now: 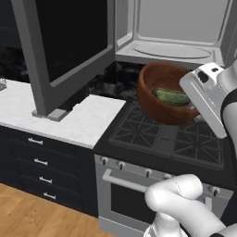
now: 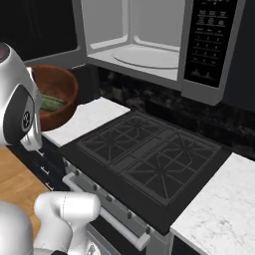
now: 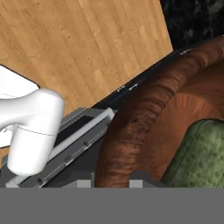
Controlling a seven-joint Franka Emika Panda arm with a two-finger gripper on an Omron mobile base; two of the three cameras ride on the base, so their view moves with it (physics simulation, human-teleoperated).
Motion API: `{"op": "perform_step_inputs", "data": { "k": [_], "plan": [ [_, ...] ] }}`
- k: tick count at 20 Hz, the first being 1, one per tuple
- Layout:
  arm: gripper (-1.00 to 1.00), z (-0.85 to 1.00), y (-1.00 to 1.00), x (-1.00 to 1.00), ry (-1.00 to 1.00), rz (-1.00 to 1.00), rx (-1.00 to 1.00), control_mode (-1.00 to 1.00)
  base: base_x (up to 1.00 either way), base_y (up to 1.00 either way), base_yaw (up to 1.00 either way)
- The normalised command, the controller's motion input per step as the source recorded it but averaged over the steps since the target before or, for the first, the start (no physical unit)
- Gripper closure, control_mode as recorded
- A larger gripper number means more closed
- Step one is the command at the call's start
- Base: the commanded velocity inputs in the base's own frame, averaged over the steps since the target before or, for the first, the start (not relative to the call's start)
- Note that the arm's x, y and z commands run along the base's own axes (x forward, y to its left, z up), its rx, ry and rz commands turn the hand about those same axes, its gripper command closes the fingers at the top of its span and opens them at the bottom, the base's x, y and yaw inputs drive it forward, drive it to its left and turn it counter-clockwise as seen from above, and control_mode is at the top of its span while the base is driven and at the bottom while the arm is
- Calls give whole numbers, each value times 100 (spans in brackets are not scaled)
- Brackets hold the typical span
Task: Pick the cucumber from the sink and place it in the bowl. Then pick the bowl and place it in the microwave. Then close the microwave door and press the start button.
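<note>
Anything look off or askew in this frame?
Nothing spilled or damaged. The bowl is tilted while held up over the stove, cucumber lying inside it. The microwave door hangs wide open over the counter, as expected before loading.

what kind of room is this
A home-style kitchen, rendered rather than real. An open microwave hangs above a gas stove with an oven below, flanked by a pale marble counter over dark drawers. A wooden bowl holds a cucumber.

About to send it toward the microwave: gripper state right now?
Gripper: closed on the rim of the bowl, held up over the stove, cucumber inside.
</note>
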Motion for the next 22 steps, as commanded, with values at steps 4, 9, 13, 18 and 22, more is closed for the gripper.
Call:
{"op": "perform_step_inputs", "data": {
  "k": [4, 9, 13, 18, 22],
  "plan": [
    [100, 0, 0, 0, 0, 0, 0, 100, 38, 0, 27],
    [100, 0, 0, 0, 0, 0, 0, 100, 10, -4, 24],
    [100, 6, 0, 0, 0, 0, 0, -100, 0, 0, 12],
    [100, 36, 0, -16, -4, -6, -2, -100, 0, 0, 0],
    [100, 30, -4, 8, 0, -21, -3, -100, 0, 0, 0]
  ]
}}
